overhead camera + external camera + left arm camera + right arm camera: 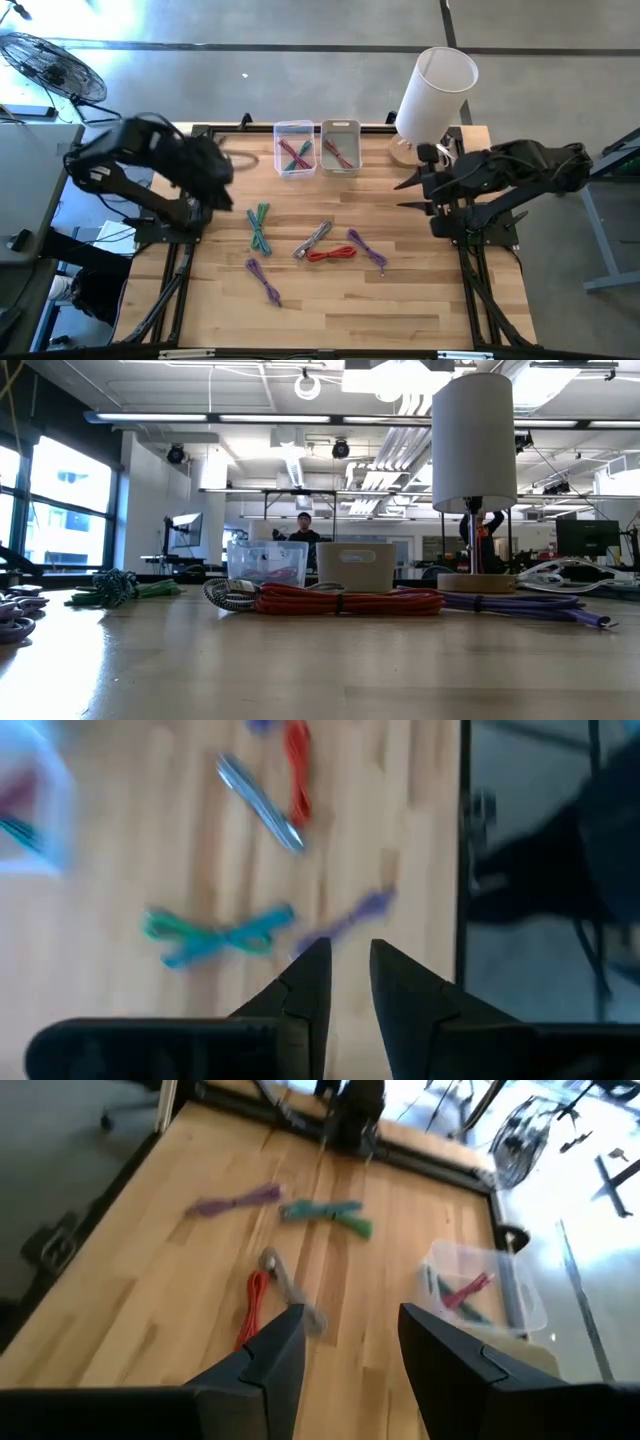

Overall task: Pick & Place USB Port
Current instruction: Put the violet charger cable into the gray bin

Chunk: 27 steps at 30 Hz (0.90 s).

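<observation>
This is a large open lab or workshop: exposed ceiling pipes and strip lights [300, 417], tall windows [60, 510], monitors [585, 538] on far benches, a person [303, 530] seated behind, a polished concrete floor [250, 25] with a fan [55, 65].

The surface [420, 300] is seen as pale planked wood with a smooth, faintly glossy finish; one bin [293, 150] looks like clear plastic, the other [341, 147] like matt opaque plastic
</observation>
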Each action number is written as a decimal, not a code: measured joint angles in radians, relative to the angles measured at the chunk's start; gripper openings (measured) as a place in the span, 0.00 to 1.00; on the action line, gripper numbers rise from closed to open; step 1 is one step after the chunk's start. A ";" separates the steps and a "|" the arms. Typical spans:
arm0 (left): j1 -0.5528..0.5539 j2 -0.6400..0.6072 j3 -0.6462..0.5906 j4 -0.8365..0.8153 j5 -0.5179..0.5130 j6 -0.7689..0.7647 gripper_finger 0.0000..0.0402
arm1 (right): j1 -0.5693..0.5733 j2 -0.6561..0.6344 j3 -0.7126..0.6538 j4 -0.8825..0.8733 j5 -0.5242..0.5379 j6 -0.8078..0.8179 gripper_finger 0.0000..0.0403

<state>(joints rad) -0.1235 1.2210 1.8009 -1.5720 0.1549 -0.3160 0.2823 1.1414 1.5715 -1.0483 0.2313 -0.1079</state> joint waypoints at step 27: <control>-0.343 -0.002 -0.149 0.001 -0.158 -0.141 0.18 | 0.057 0.417 0.000 -0.352 -0.201 0.649 0.37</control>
<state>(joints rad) -0.4663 1.2187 1.6520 -1.5707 -0.0035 -0.4567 0.3394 1.5588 1.5715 -1.4007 0.0305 0.5415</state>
